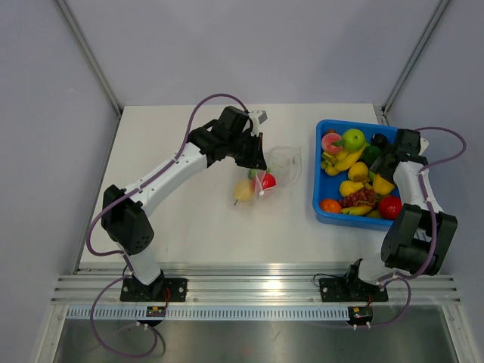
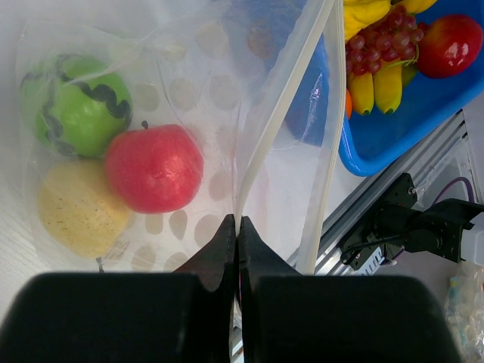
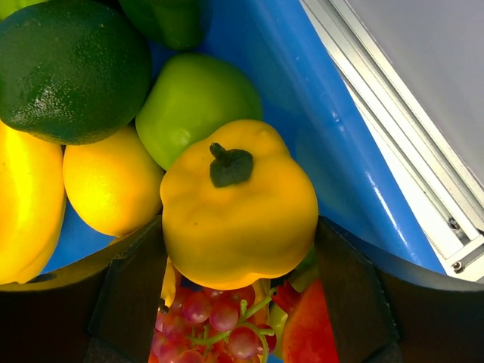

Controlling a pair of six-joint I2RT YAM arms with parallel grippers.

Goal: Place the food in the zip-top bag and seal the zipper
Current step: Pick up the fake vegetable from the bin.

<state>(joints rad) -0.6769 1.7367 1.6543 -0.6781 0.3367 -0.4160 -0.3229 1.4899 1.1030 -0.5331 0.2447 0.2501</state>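
Observation:
The clear zip-top bag (image 1: 286,161) lies at mid-table. It holds a red apple (image 2: 153,168), a green striped fruit (image 2: 79,110) and a pale yellow fruit (image 2: 76,208). My left gripper (image 2: 238,221) is shut on the bag's mouth edge, pinching the white zipper strip (image 2: 278,117); it also shows in the top view (image 1: 259,162). My right gripper (image 3: 240,227) is down inside the blue bin (image 1: 319,203), its fingers pressed on both sides of a yellow bell pepper (image 3: 238,200), which also shows in the top view (image 1: 382,184).
The bin holds several more toy foods: bananas (image 1: 346,160), red grapes (image 3: 208,318), a lemon (image 3: 110,181), a green apple (image 3: 197,98), a dark lime (image 3: 72,68) and a red fruit (image 1: 389,206). The bin wall (image 3: 333,128) is close on the right.

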